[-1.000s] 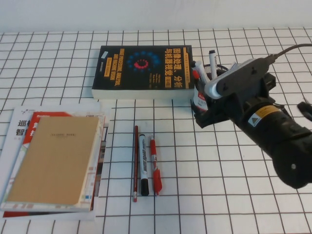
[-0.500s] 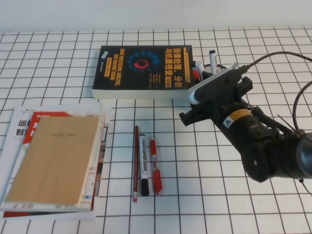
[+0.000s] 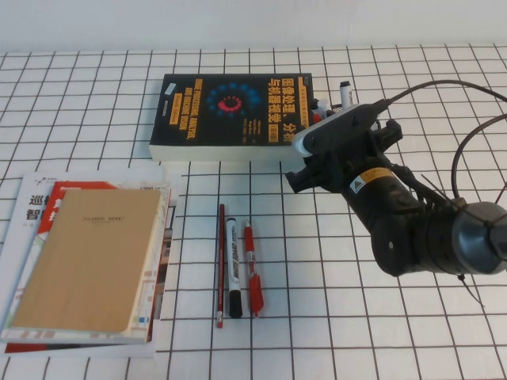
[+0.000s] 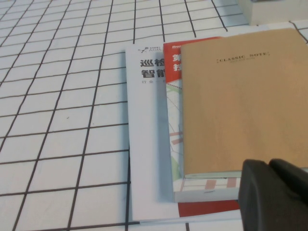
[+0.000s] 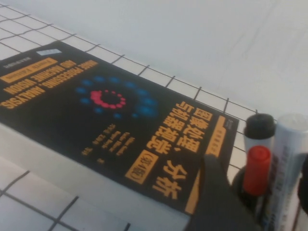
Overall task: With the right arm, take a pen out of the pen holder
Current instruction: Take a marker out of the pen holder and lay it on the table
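The black pen holder (image 5: 238,182) stands by the right end of a black book (image 3: 230,115); in the high view my right arm hides nearly all of it. Out of it stick a red-capped marker (image 5: 256,171), a black-capped one (image 5: 260,126) and a white-bodied one (image 5: 291,144); two marker tips (image 3: 344,89) show above the arm. My right gripper (image 5: 260,168) (image 3: 319,158) is open, its fingers (image 5: 216,197) straddling the markers without touching the red cap. My left gripper (image 4: 276,192) is shut, held short of a tan notebook (image 4: 245,96).
A pencil, a black marker and a red pen (image 3: 238,265) lie side by side on the gridded table, in front of the book. The notebook tops a stack of booklets (image 3: 87,261) at the front left. A cable (image 3: 475,142) loops off the right arm.
My right arm has swung left and down toward the book's end, so its gripper now covers the holder. The opening of its fingers has not changed. The left side has not moved.
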`<state>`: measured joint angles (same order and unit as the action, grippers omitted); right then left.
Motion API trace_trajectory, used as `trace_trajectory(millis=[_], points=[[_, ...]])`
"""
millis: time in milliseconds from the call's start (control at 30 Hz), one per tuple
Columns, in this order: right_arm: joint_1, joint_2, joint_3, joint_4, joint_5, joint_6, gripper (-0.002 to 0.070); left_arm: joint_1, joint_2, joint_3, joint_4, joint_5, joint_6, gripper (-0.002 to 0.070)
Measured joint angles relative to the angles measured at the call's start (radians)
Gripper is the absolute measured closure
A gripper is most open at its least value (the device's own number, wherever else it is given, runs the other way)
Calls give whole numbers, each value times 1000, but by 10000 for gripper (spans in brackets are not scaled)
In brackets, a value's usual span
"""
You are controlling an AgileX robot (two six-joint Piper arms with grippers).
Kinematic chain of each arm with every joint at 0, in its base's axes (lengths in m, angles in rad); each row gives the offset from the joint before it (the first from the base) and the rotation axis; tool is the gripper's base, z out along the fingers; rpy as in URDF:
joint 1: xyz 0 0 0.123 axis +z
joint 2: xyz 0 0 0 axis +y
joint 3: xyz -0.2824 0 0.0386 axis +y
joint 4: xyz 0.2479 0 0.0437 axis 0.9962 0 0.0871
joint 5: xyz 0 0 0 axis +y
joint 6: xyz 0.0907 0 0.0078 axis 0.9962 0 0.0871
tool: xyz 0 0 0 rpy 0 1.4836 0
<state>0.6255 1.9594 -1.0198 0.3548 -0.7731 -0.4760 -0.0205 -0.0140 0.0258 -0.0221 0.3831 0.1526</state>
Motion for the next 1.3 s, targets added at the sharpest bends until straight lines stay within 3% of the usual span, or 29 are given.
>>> trace_trajectory(millis=[133, 700, 1133, 1300], points=[[0, 2, -6, 63, 0, -23, 345, 0, 0, 0, 0, 0, 0, 679], [-2, 50, -61, 39, 35, -29, 348, 0, 0, 0, 0, 0, 0, 679], [-8, 57, -69, 39, 43, -29, 484, 0, 0, 0, 0, 0, 0, 679], [-14, 58, -71, 39, 43, -29, 498, 0, 0, 0, 0, 0, 0, 679]])
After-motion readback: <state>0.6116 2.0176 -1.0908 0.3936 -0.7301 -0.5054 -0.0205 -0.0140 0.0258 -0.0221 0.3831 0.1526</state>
